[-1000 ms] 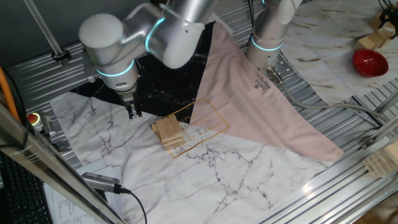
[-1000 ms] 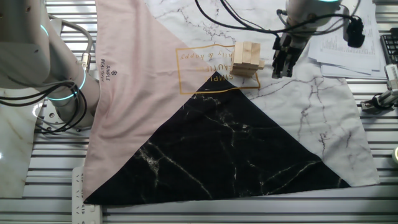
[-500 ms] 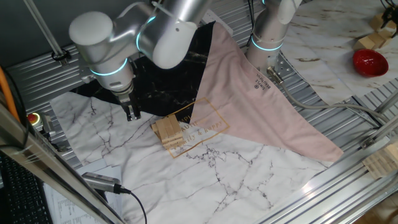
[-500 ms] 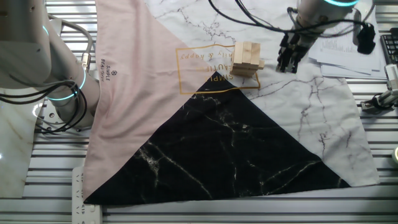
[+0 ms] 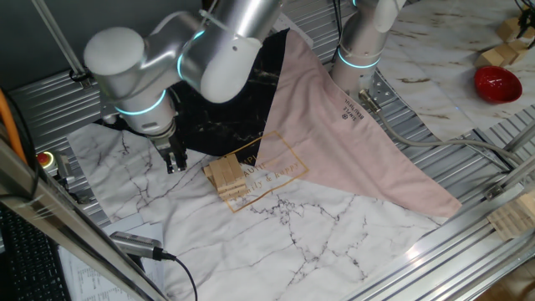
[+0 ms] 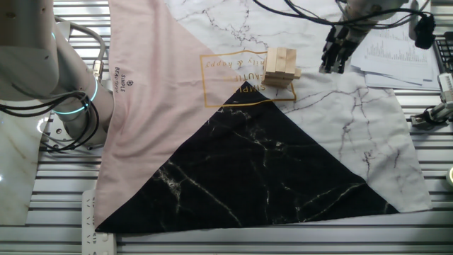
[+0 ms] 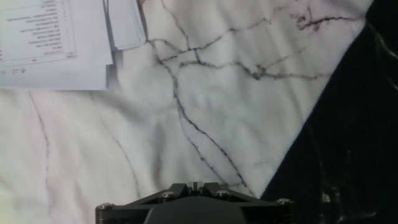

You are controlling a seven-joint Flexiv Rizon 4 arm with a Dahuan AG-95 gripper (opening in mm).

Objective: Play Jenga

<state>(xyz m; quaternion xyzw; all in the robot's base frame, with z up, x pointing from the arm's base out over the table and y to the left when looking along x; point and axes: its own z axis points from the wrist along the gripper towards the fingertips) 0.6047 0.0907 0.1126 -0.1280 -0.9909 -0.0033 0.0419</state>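
The Jenga (image 5: 226, 176) is a small tower of tan wooden bars standing on the white marble part of the cloth at the corner of a printed gold square; it also shows in the other fixed view (image 6: 281, 66). One bar sticks out slightly at its lower side. My gripper (image 5: 175, 160) hangs above the cloth, a short way from the tower and apart from it, and shows in the other fixed view (image 6: 333, 64). Its fingers are together and hold nothing. In the hand view the gripper (image 7: 196, 185) shows with cloth and papers; the tower is out of view there.
The cloth also has a pink part (image 5: 334, 125) and a black marble part. Papers (image 6: 393, 53) lie beside the gripper and show in the hand view (image 7: 56, 37). A second arm's base (image 5: 361, 50), a red object (image 5: 498, 84) and wooden blocks (image 5: 512, 216) stand off the cloth.
My gripper has moved sideways away from the Jenga, still shut and empty. The tower has not moved.
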